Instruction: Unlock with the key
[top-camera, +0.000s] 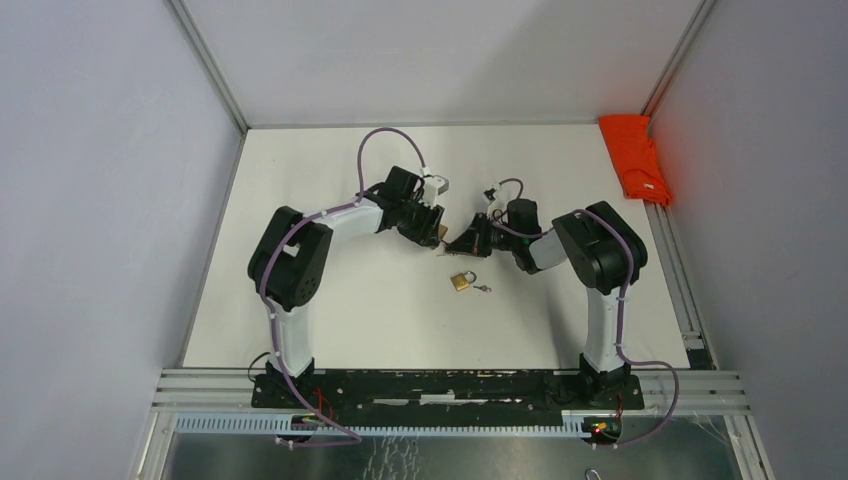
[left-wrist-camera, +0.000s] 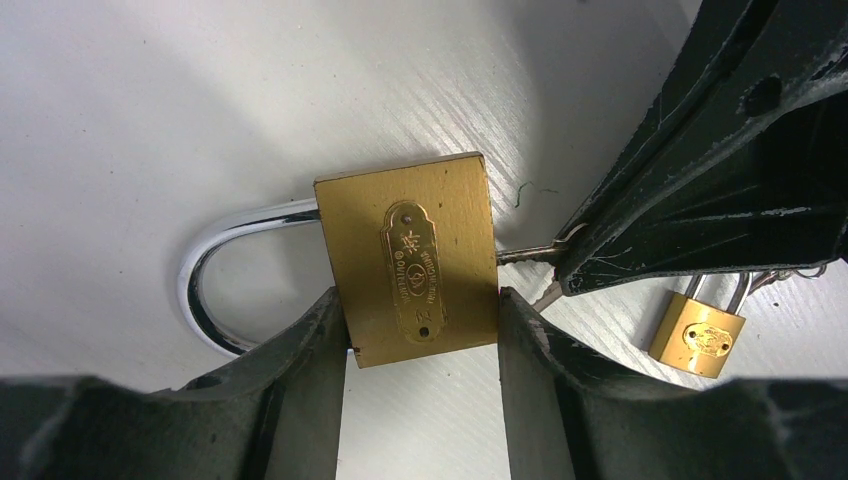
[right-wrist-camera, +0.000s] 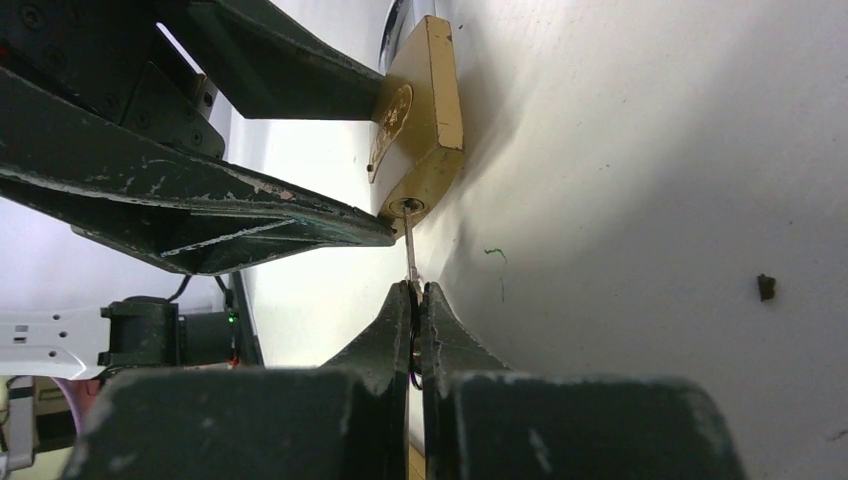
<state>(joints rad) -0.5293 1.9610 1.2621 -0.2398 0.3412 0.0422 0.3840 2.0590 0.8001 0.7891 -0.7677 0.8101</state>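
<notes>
While the key (right-wrist-camera: 409, 250) stands in the keyhole, we list: brass padlock (left-wrist-camera: 408, 258), mid-table, clamped by our left gripper (left-wrist-camera: 420, 312); key pinched in our right gripper (right-wrist-camera: 414, 298). Step: insertion, still under way. Next: we turn it, keeping the blade straight.

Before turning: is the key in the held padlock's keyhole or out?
In, at least its tip: the key blade runs from the right gripper into the padlock keyhole.

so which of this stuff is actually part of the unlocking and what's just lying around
In use: large padlock in left gripper; key in right gripper, in its keyhole.
Lying about: small padlock; orange cloth.
</notes>
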